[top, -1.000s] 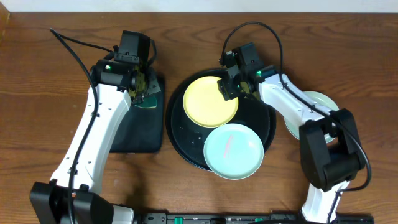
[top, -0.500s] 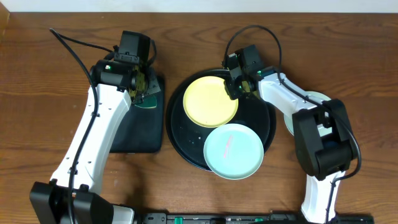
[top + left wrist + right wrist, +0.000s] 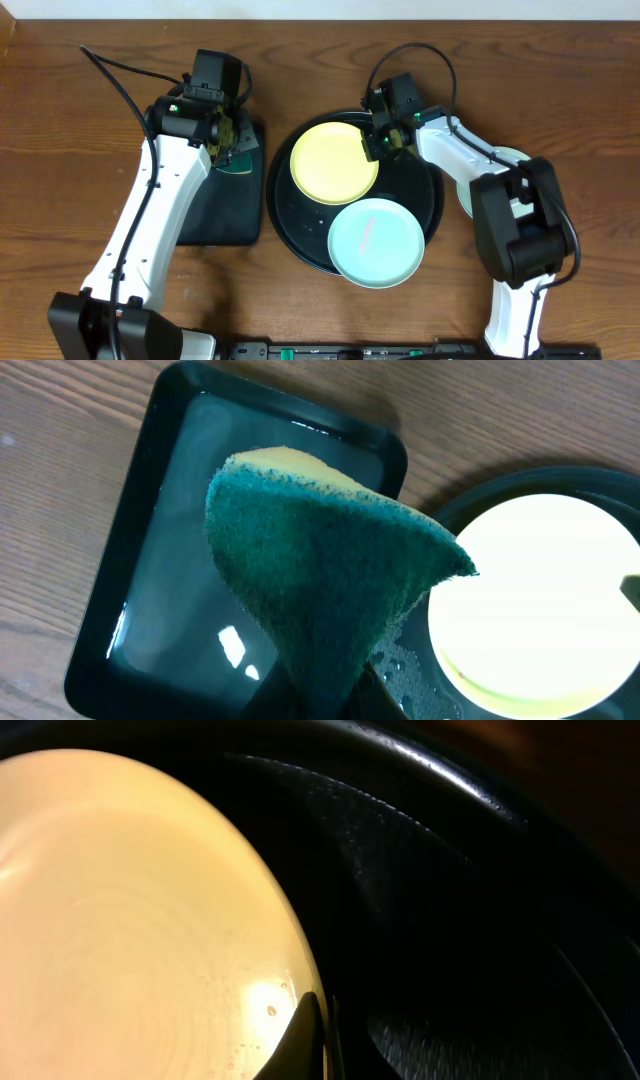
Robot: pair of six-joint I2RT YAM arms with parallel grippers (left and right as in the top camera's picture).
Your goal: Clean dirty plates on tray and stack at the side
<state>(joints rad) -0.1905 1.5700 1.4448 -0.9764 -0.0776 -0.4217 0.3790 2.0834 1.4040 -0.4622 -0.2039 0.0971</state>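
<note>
— How is the right gripper [image 3: 378, 145] set?
— Pressed together on the far right rim of the yellow plate [image 3: 333, 162], which lies on the far left part of the round tray [image 3: 285, 215].
— And the left gripper [image 3: 232, 140]?
— Pinching a green sponge [image 3: 320, 570], held above the rectangular tray [image 3: 215, 215] just left of the round one.
— Where are the other plates?
— A mint-blue plate [image 3: 376, 242] sits at the near right of the round tray, overhanging its rim. A third plate [image 3: 510, 156] lies on the bench [image 3: 60, 200] to the right, mostly hidden by the right arm.
— What do the wrist views add?
— The left one shows the sponge folded to a point and water shining in the rectangular tray. The right one shows the fingertips [image 3: 308, 1025] at the plate's edge. Only the overhead shows all three plates.
</note>
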